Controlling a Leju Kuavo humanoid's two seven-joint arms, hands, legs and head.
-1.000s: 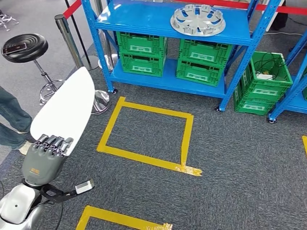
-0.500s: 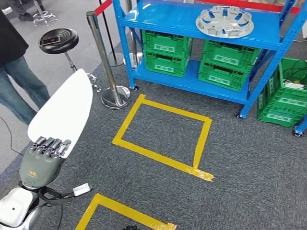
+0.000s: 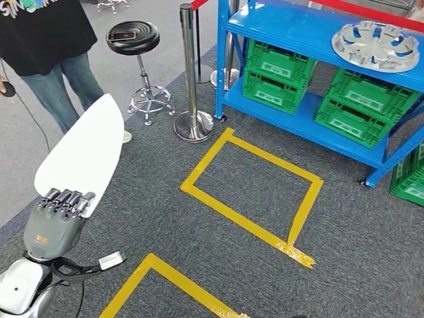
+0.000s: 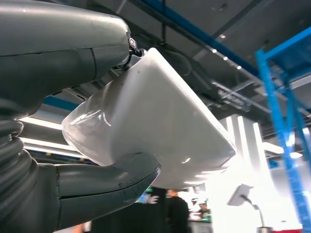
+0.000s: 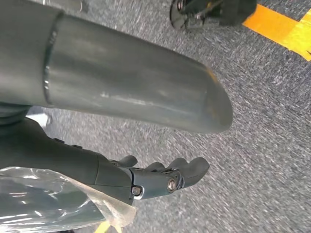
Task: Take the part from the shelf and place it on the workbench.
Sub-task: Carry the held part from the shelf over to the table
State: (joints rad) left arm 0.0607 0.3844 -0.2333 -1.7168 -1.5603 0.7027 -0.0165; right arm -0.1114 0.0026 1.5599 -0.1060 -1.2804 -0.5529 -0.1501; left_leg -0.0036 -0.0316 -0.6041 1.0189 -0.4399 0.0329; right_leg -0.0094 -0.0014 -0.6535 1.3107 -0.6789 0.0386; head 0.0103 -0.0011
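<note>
The part is a smooth white oval shell (image 3: 82,156). My left hand (image 3: 52,225) grips its lower end at the lower left of the head view, fingers (image 3: 67,201) curled over the edge. In the left wrist view the shell (image 4: 157,121) sits clamped between the thumb (image 4: 110,184) and the fingers above it. My right hand (image 5: 92,165) hangs over the grey carpet, with its thumb (image 5: 139,92) and fingers (image 5: 168,177) apart and nothing in them.
A blue shelf (image 3: 300,30) stands at the upper right with a silver wheel cover (image 3: 375,45) on top and green crates (image 3: 277,69) below. A chrome post (image 3: 189,73), a black stool (image 3: 133,38) and a person (image 3: 50,46) stand to the left. Yellow tape (image 3: 250,225) marks the carpet.
The whole picture has shifted right, so the camera has turned left; the shelf slid toward the right edge and the person came further into view. The white shell stays in my left hand.
</note>
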